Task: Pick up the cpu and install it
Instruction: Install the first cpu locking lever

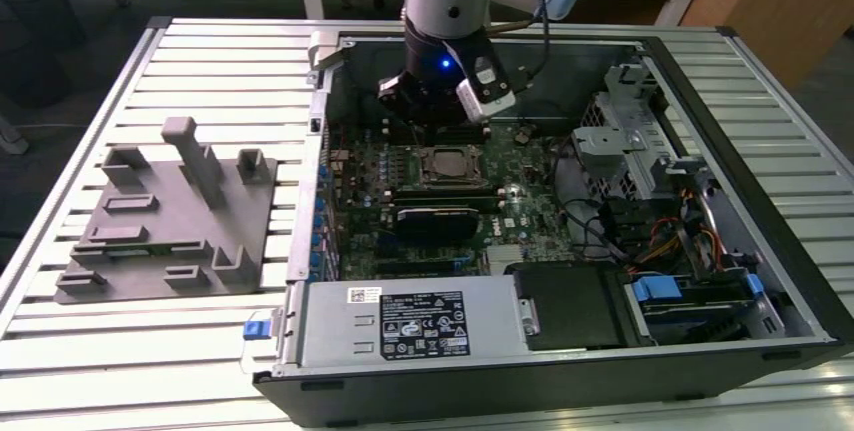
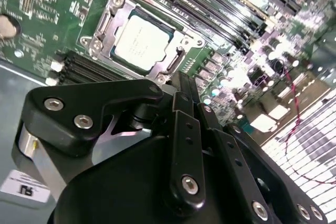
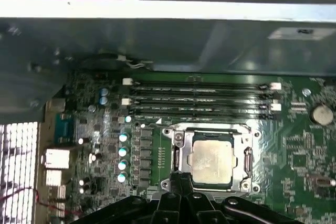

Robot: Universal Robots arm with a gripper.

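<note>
Jaws: in both wrist views the two black fingers of the gripper lie pressed flat together with no gap and nothing between them, so they are clenched and empty
Gripper position: it hangs inside the open computer case just above the board, its tip at the edge of the socket frame
Chip: the cpu already lies flat in the socket, silvery top up, squared to the frame all round; in the first wrist view it sits just beyond the fingertips
Chip against jaws: near but apart; the fingers touch neither its top nor its rim, and stop beside the frame edge closest to them
Step in hand: by my reading the placing is done and the chip is let go; the work now stands at seating and checking, not at carrying
What the next move calls for: a judgement only, any press should land level on the metal top, gently, since a tilt could harm the contacts beneath; the latch parts show on the metal frame around the chip
Memory slots: long black slots run beside the socket
Farther out: a grey holder with several pegs and pockets stands on the slatted table, at the exterior view's left, well apart from the case
</note>
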